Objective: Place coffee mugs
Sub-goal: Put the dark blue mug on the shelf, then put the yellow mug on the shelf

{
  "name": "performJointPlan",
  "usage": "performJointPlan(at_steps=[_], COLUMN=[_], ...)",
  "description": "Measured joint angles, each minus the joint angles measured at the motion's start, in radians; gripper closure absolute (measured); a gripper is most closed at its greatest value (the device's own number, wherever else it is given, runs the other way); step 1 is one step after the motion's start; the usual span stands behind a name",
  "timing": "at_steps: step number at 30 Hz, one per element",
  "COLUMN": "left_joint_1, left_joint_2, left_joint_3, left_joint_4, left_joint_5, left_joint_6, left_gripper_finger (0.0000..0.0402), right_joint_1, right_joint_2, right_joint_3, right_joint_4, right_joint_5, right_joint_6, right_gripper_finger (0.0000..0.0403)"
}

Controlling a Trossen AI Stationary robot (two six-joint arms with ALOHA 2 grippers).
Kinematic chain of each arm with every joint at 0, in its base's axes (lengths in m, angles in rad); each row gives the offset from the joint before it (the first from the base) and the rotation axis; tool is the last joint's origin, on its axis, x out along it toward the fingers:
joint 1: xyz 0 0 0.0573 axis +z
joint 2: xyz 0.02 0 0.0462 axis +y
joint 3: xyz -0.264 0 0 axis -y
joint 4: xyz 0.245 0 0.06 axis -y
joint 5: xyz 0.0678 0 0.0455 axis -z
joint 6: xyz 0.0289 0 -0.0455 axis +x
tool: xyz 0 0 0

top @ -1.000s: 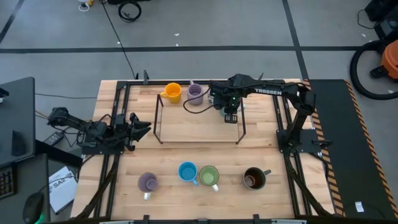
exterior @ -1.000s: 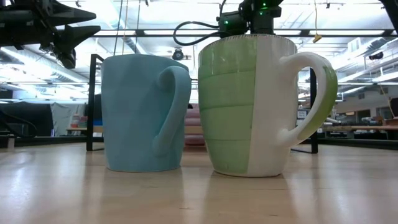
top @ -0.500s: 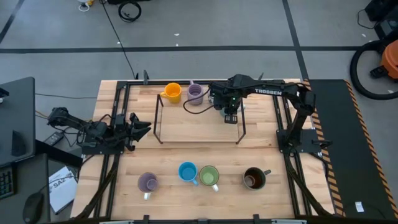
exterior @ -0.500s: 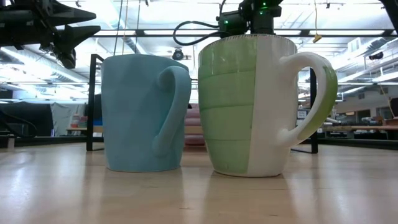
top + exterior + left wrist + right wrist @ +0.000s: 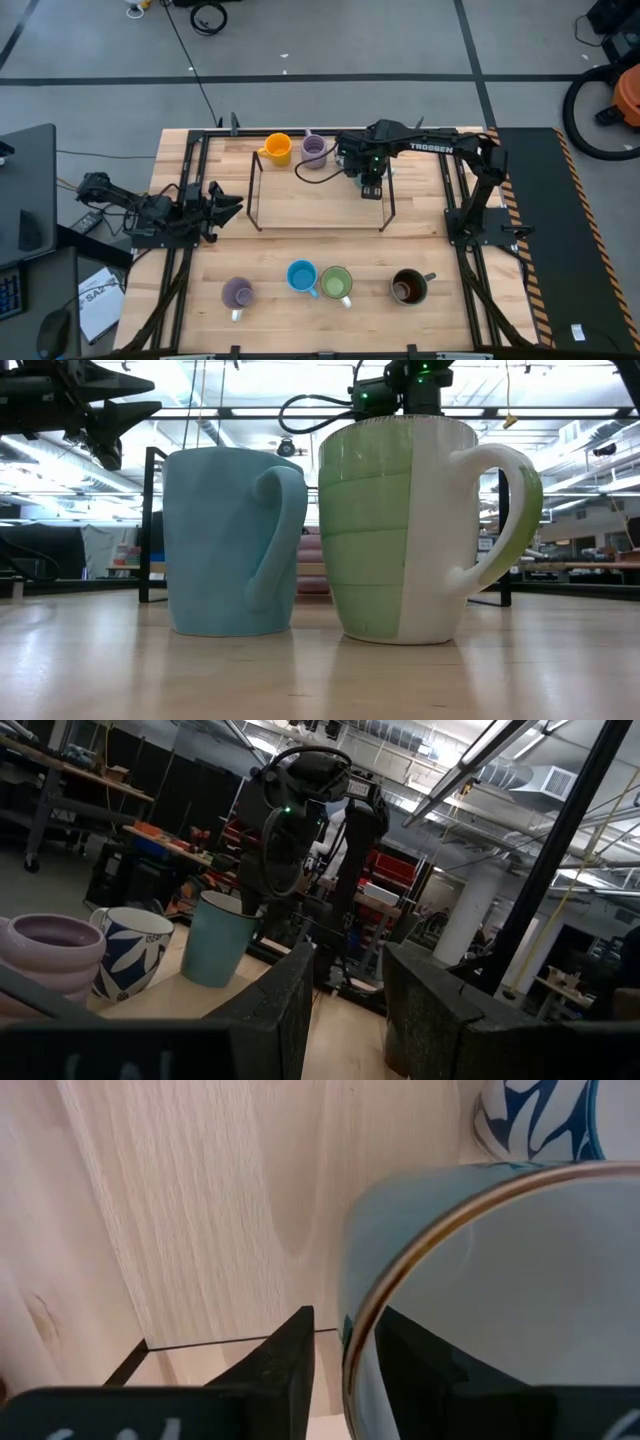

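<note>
My right gripper [image 5: 345, 1365] points down over the far middle of the table [image 5: 320, 230], open, its fingers on either side of the wall of a pale grey-blue mug [image 5: 500, 1290] with a gold rim. That mug stands upright on the wood beside a white blue-patterned mug [image 5: 540, 1120]. In the left wrist view the same pair, the pale mug [image 5: 222, 935] and the patterned mug [image 5: 130, 950], stand in a row with a lavender mug [image 5: 50, 945]. An orange mug [image 5: 277, 148] and the lavender mug [image 5: 314, 150] show at the far edge. My left gripper [image 5: 350, 1010] waits open at the table's left. My right gripper has just opened to let go of the pale mug's rim [image 5: 360, 1330], one finger outside the wall and one inside the hollow. A gap shows between the outer finger [image 5: 285, 1365] and the wall. Whether the inner finger [image 5: 420, 1370] touches the wall, I cannot tell.
A black wire frame [image 5: 320, 228] stands around the far-middle area. Along the near edge stand a lavender mug [image 5: 237, 293], a blue mug [image 5: 301, 276], a green mug [image 5: 336, 283] and a dark brown mug [image 5: 408, 287]. Bare wood lies between the frame and that row.
</note>
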Motion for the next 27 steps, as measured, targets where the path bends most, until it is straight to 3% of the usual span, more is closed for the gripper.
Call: performJointPlan(at_steps=[11,27], left_joint_1=[0.000,0.000], left_joint_2=[0.000,0.000], left_joint_3=[0.000,0.000], left_joint_4=[0.000,0.002], left_joint_5=[0.000,0.000], left_joint_6=[0.000,-0.002], left_gripper_finger=[0.0271,0.0271], right_joint_1=[0.005,0.041], right_joint_2=[0.001,-0.004], right_joint_3=[0.101,0.294], right_joint_4=[-0.047,-0.143], right_joint_5=[0.037,0.037], right_joint_6=[0.011,0.033], right_gripper_finger=[0.0249,0.0247])
